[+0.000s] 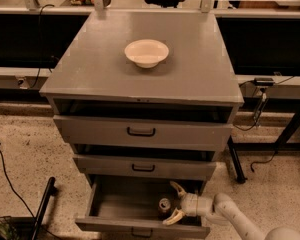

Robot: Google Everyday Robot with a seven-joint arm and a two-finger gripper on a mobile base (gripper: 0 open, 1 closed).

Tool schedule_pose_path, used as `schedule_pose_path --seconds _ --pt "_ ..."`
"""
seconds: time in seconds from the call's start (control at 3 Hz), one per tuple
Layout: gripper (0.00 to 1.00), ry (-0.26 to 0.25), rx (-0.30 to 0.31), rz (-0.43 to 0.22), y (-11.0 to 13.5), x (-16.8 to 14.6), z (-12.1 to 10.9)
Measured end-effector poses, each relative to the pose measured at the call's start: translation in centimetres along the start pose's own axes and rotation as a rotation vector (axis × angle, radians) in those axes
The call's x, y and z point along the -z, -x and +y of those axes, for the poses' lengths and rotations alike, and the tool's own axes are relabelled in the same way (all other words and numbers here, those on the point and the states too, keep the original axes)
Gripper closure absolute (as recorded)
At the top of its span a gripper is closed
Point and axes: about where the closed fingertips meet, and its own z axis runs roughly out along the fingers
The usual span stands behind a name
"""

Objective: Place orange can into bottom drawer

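The orange can (164, 204) stands upright inside the pulled-out bottom drawer (140, 226), right of its middle. I see mainly its silver top. My gripper (174, 203) reaches into the drawer from the right, low and level with the can. Its cream fingers (178, 188) are spread open, one behind and one in front of the can, and do not squeeze it. The arm runs off to the lower right.
A cream round bowl (146, 52) sits on the grey cabinet top (200, 74). The top drawer (141, 132) and middle drawer (142, 167) are slightly open. A black pole (42, 204) and a cable lie on the floor at left. A table leg (235, 160) stands at right.
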Motion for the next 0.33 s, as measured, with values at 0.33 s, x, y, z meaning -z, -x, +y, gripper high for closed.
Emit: schedule_pose_path --seconds 0.33 --pt "0.00 0.000 0.000 0.000 0.00 0.00 0.00"
